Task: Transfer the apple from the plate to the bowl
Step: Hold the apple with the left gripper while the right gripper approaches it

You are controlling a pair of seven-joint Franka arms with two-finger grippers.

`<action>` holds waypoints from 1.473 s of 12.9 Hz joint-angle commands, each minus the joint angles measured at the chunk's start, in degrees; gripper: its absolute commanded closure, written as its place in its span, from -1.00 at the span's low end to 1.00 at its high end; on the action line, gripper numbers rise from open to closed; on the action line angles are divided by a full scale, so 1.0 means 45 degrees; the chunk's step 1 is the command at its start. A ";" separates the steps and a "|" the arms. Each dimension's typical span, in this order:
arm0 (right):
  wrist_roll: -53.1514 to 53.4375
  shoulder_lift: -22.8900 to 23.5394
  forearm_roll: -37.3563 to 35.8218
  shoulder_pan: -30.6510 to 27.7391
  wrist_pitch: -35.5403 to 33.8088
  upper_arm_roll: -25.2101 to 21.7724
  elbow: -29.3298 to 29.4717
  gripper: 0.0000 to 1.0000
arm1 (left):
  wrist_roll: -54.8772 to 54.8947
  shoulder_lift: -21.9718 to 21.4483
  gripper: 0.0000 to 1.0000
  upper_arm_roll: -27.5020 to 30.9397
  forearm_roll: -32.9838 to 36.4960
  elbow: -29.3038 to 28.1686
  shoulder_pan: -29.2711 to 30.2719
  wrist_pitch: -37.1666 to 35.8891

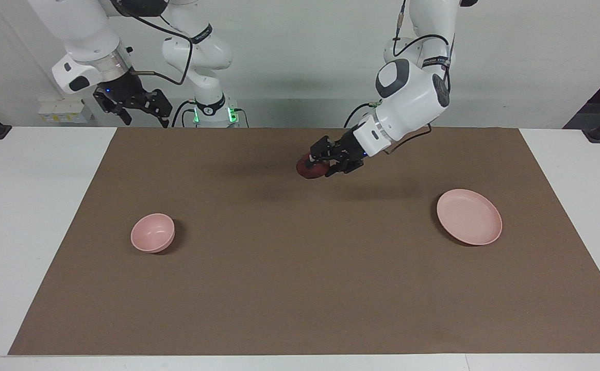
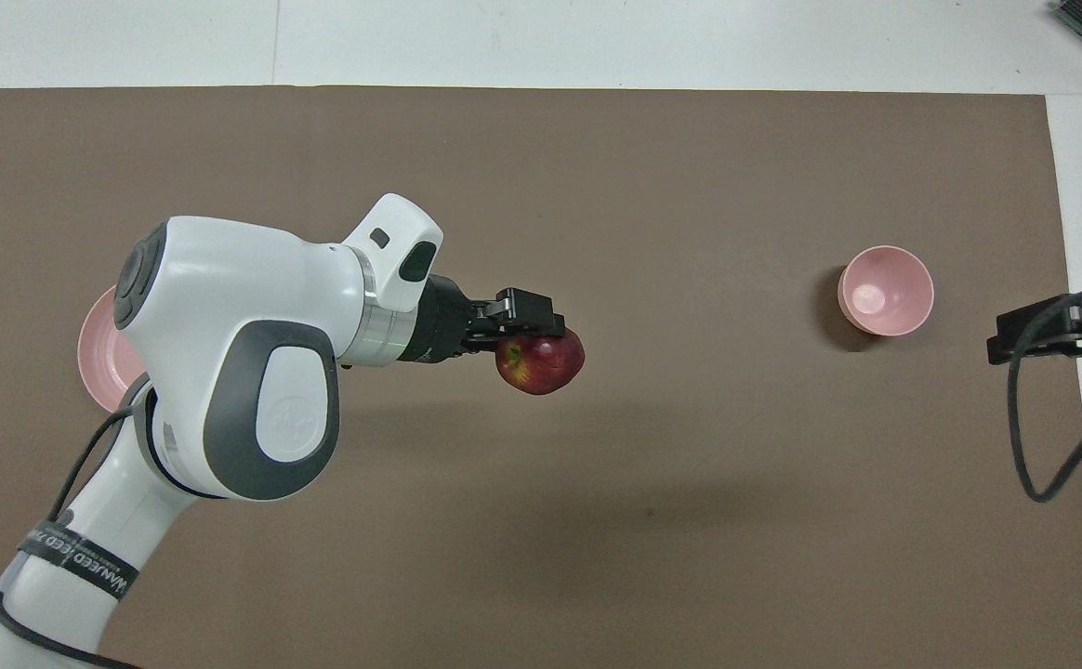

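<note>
The dark red apple (image 1: 311, 169) (image 2: 541, 362) hangs above the middle of the brown mat, with my left gripper (image 1: 316, 164) (image 2: 532, 339) shut on its top. Its shadow falls apart from it on the mat. The flat pink plate (image 1: 469, 216) lies bare toward the left arm's end; in the overhead view the plate (image 2: 95, 358) is mostly covered by the left arm. The small deep pink bowl (image 1: 152, 233) (image 2: 885, 290) stands with nothing in it toward the right arm's end. My right gripper (image 1: 145, 118) (image 2: 1043, 325) waits open, raised over the mat's edge at the right arm's end.
A brown mat (image 1: 300, 288) covers most of the white table (image 1: 37, 232). A black cable (image 2: 1034, 437) loops down from the right arm near the bowl's end of the table.
</note>
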 commanded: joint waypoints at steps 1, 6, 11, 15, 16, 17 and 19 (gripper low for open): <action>0.2783 -0.0167 0.1537 0.0344 0.0770 0.0115 -0.1360 -1.00 | 0.0275 -0.0323 1.00 0.0107 -0.0215 0.0127 0.0139 -0.0540; 0.7903 0.0809 0.4917 0.1107 0.1881 0.0115 -0.2259 -1.00 | 0.0294 -0.0343 1.00 -0.0010 -0.0293 0.0185 0.0530 -0.1010; 1.0350 0.1045 0.7944 0.2395 0.4987 0.0115 -0.4155 -1.00 | 0.0275 -0.0597 1.00 0.0068 -0.0313 0.0185 0.0530 -0.1166; 1.1326 0.1026 0.9861 0.2494 0.5575 0.0115 -0.4332 -1.00 | 0.0275 -0.0597 1.00 0.0088 -0.0313 0.0185 0.0511 -0.1147; 1.1657 0.1026 1.0155 0.2688 0.5828 0.0115 -0.4371 -1.00 | 0.0275 -0.0597 1.00 0.0088 -0.0313 0.0185 0.0511 -0.1147; 1.1989 0.1006 1.0506 0.2787 0.6082 0.0115 -0.4391 -1.00 | 0.0275 -0.0616 1.00 0.0068 -0.0313 0.0185 0.0491 -0.1147; 1.2382 0.1258 1.1480 0.2807 0.6221 0.0115 -0.4468 -1.00 | 0.0275 -0.0695 1.00 0.0010 -0.0312 0.0166 0.0491 -0.1088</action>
